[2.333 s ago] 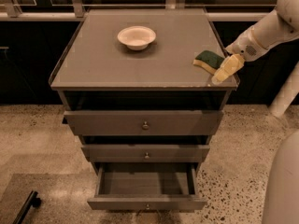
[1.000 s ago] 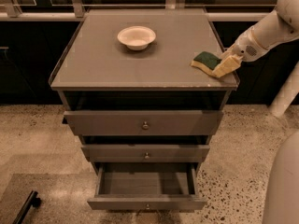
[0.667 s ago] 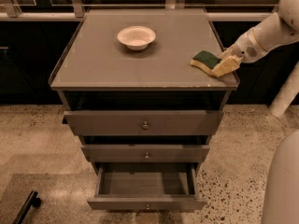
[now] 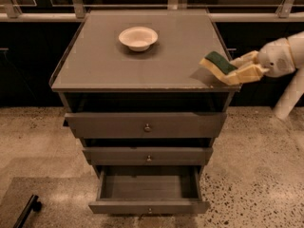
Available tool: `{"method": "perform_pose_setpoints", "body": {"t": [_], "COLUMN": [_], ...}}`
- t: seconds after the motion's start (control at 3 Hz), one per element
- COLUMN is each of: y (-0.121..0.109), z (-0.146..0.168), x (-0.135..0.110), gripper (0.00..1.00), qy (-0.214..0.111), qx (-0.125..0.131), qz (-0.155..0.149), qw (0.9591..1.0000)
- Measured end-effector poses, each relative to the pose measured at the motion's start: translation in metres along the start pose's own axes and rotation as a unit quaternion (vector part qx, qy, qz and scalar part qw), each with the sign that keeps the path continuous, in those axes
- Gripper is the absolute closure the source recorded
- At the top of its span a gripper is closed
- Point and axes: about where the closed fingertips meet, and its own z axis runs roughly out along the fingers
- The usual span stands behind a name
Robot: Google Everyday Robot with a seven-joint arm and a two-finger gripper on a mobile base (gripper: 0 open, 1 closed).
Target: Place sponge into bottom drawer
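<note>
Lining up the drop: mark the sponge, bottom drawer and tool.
sponge (image 4: 217,61), camera view, green scrub top.
bottom drawer (image 4: 118,206), camera view, open drawer's front panel.
tool (image 4: 231,71), camera view, between fingertips at sponge's right end.

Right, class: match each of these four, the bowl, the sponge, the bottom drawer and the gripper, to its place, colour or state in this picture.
1 bowl
2 sponge
3 bottom drawer
4 gripper

A pulled open
B dark green over yellow
C white, towards the back of the cabinet top
D at the top's front right corner, closed on the sponge

Pairs: 1-C, 2-B, 3-A, 4-D
</note>
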Motion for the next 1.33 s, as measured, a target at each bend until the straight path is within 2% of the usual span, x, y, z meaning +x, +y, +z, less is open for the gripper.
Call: {"method": "perform_pose_setpoints", "body": {"t": [0.33, 0.67, 1.0, 1.33], "y": [0.045, 0.061, 0.061, 0.070], "z": [-0.023, -0.004, -0.004, 0.003], "x": [-0.007, 0.017, 0.017, 0.031], "gripper": [1.00, 1.00, 1.00, 1.00], "qy": [-0.037, -0.024, -0.024, -0.025], "qx": [0.016, -0.007, -0.008, -0.019], "qz": [0.002, 0.023, 0.023, 0.028], "qw": [0.9992, 0.9994, 0.9994, 0.9991]}}
